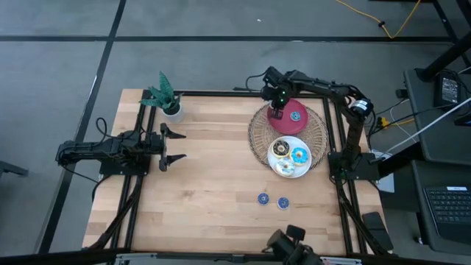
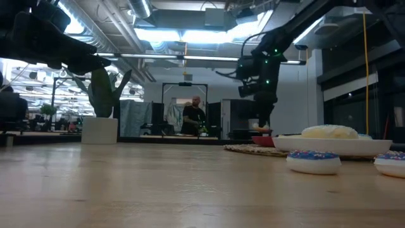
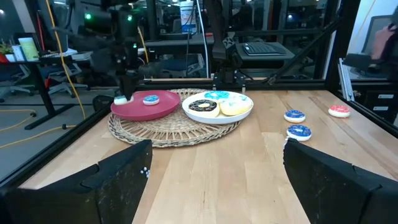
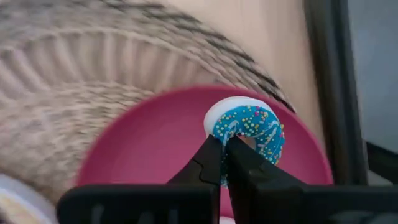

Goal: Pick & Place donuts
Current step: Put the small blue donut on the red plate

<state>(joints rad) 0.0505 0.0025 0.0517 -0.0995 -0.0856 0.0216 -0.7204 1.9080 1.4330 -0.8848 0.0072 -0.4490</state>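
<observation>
Now left gripper [image 1: 175, 145] waits wide open near plant pot [image 1: 172, 110], well away from wicker mat [image 1: 259, 138]. Two blue donuts [image 1: 273, 200] lie on counter [image 1: 206, 191] short of mat. White plate [image 1: 288, 171] on mat holds chocolate donut [image 1: 280, 149] and blue-iced donut [image 1: 299, 155]. Right gripper [image 4: 225, 163] over red plate [image 1: 295, 115], pinching small blue sprinkled donut [image 4: 251, 132] by rim. Judged step: placing; next, lower and release. Hard to tell whether donut touches plate.

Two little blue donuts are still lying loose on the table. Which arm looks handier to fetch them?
Probably the left gripper: it hangs open and empty. The right gripper is shut on a blue donut above the red plate. The loose donuts lie between both arms.
</observation>
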